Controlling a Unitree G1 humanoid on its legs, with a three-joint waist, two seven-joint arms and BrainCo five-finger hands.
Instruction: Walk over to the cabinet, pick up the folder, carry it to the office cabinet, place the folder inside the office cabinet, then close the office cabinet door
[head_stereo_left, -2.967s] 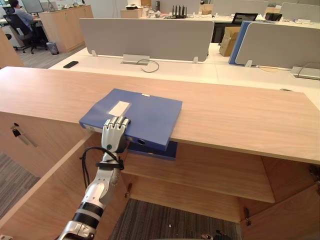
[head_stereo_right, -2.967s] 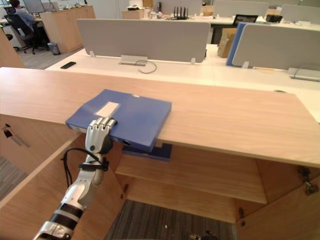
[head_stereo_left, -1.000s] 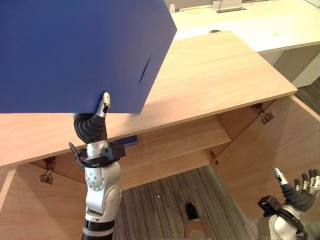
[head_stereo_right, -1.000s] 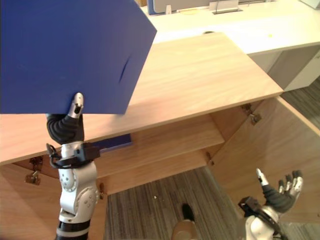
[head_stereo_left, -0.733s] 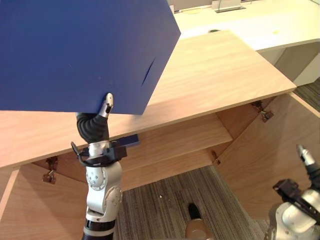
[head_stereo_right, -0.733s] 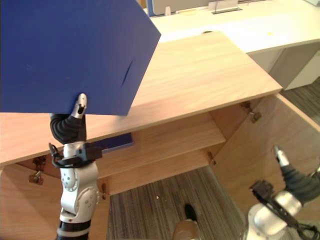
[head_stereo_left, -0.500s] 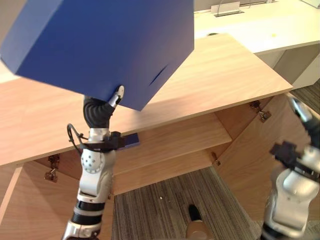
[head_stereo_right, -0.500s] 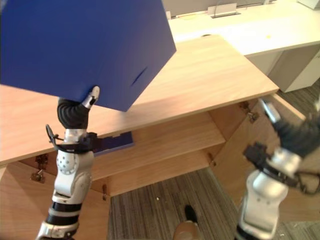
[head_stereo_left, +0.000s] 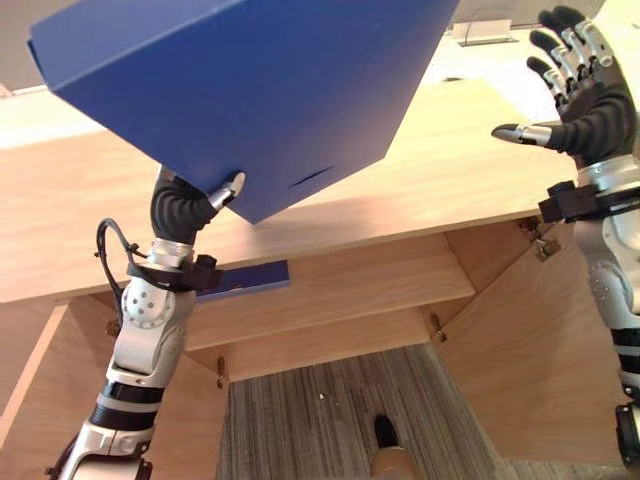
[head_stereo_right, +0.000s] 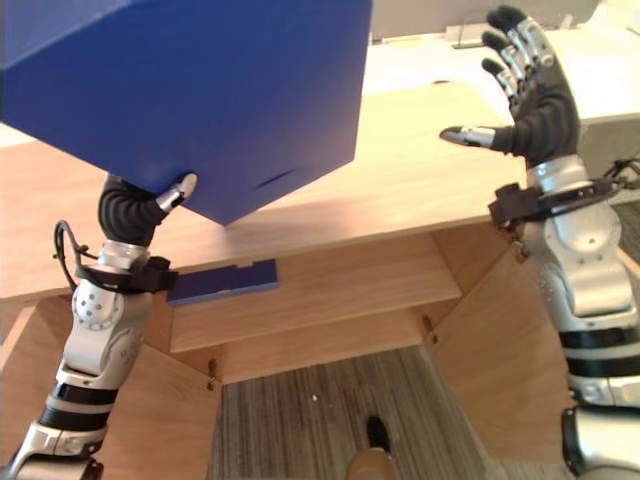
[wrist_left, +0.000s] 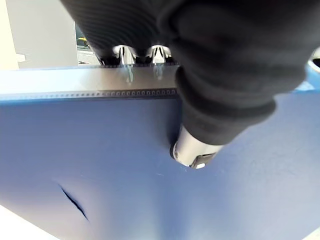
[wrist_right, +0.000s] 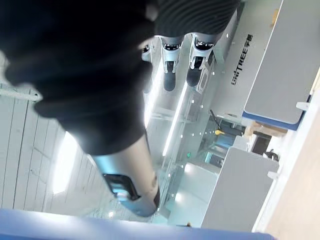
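Above the cabinet (head_stereo_left: 470, 150), left hand (head_stereo_left: 182, 208) pinching folder (head_stereo_left: 250, 80) edge, right hand (head_stereo_left: 588, 88) spread.

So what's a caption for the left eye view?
Left robot hand holds the blue folder above the cabinet; right robot hand raised open.

Bright, even light; soft shadows

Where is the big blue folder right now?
The blue folder is up in the air on the robot's left in the eye views, its lower edge pinched by the left hand, above the wooden cabinet top.
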